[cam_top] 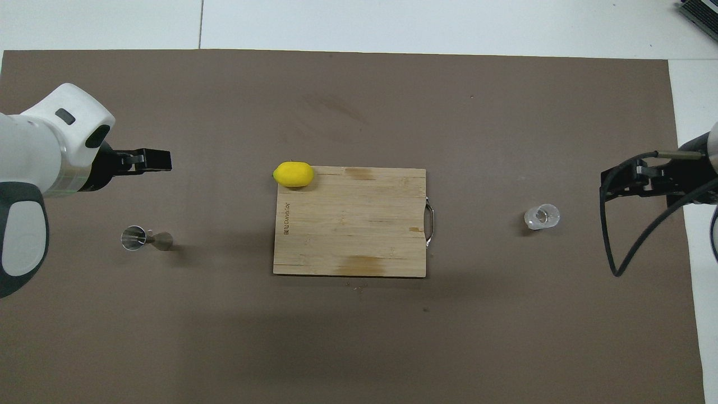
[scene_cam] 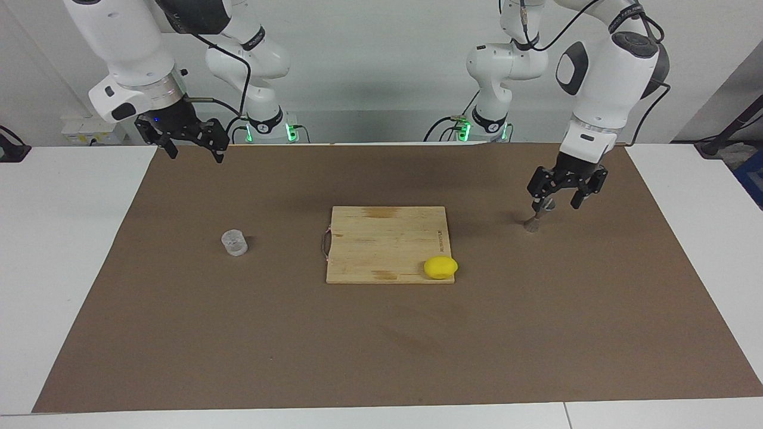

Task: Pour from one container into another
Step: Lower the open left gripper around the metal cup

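Clear cup [scene_cam: 234,242] [cam_top: 542,216] stands upright on the brown mat [scene_cam: 381,345] [cam_top: 359,336], toward the right arm's end of the table, well apart from the cutting board [scene_cam: 381,238] [cam_top: 359,235]. Nothing is touching it.

Jigger [scene_cam: 538,215] [cam_top: 145,238] stands on the mat toward the left arm's end, also well apart from the board. In the overhead view its open top cone faces the camera.

Left gripper [scene_cam: 563,199] [cam_top: 154,160] hangs well above the jigger's height, not right over it, fingers spread. In the facing view one finger overlaps the jigger's top cone; it does not actually touch. The jigger sits on the mat, not lifted.

Right gripper [scene_cam: 194,146] [cam_top: 631,179] is up in the air near the mat's edge at the robots' end, nowhere close to the cup. Fingers spread, holding nothing.

Board lies flat mid-mat, metal handle toward the right arm's end. Lemon [scene_cam: 440,267] [cam_top: 293,174] rests on the board's corner farthest from the robots, on the left arm's side, overhanging the edge.
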Available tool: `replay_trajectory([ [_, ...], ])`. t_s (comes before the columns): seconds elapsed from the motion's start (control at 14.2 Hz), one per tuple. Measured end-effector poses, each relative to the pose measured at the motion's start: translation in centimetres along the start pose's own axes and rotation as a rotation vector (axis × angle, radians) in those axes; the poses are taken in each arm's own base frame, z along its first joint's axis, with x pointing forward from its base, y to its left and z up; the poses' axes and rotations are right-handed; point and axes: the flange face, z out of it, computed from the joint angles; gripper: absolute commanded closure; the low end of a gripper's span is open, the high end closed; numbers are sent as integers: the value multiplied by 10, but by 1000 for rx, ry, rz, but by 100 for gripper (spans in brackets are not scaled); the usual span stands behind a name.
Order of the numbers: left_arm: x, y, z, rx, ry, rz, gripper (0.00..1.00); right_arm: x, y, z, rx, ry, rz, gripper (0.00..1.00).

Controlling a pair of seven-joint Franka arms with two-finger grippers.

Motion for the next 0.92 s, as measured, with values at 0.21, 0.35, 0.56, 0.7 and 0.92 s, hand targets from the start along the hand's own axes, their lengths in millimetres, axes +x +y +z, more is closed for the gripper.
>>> replay_trajectory([
  [0.21, -13, 36, 1, -3, -45, 68, 0, 0, 0, 0, 0, 0, 0, 0],
  [0.35, -28, 69, 5, 7, -84, 126, 0, 0, 0, 0, 0, 0, 0, 0],
  [0.56, -26, 70, -1, -16, -106, 134, 0, 0, 0, 0, 0, 0, 0, 0],
  [0.7, -13, 46, -7, -121, -107, 204, 0, 0, 0, 0, 0, 0, 0, 0],
  [0.92, 0, -16, -10, -297, -114, 300, 0, 0, 0, 0, 0, 0, 0, 0],
])
